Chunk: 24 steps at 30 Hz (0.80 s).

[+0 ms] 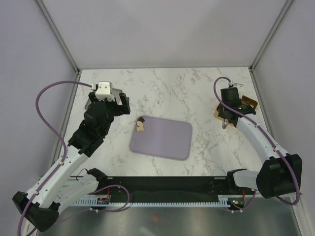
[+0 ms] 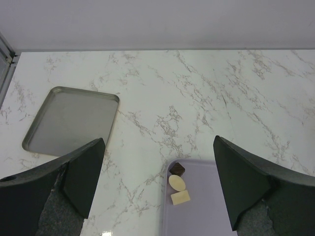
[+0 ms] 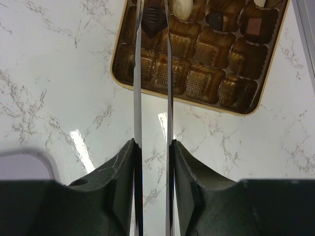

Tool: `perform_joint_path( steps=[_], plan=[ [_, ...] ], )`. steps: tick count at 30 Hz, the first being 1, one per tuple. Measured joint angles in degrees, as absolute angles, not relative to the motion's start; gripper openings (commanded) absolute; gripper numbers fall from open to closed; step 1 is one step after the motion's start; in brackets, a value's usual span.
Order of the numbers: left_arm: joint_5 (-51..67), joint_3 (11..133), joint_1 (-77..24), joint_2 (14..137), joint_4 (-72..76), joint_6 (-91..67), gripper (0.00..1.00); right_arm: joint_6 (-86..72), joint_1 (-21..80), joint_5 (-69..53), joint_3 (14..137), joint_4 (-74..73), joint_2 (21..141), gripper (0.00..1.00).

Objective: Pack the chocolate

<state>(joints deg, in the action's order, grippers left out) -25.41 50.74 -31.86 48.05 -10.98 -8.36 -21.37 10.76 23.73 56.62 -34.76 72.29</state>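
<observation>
While between tongs [image 3: 168,73], chocolate [image 3: 151,22] beyond right pincer [image 3: 152,146]

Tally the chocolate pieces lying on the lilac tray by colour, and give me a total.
Dark brown chocolate piece: 1
Cream-white chocolate pieces: 2, one oval and one rectangular
Total on the lilac tray: 3

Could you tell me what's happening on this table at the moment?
The right hand grips metal tongs, with nothing between their tips, over the gold box at the far right. Some compartments already hold pieces. The left hand hovers open and empty by the lilac tray, where three chocolates lie at one corner.
</observation>
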Motion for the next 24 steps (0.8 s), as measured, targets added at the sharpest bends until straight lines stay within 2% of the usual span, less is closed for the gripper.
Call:
perform_joint_path(
  steps=[24],
  plan=[
    [-25.4, 50.7, -31.9, 48.1, -11.0, -8.3, 1.00, -20.7, 10.5, 22.7, 56.8, -33.3, 74.4, 0.49]
  ],
)
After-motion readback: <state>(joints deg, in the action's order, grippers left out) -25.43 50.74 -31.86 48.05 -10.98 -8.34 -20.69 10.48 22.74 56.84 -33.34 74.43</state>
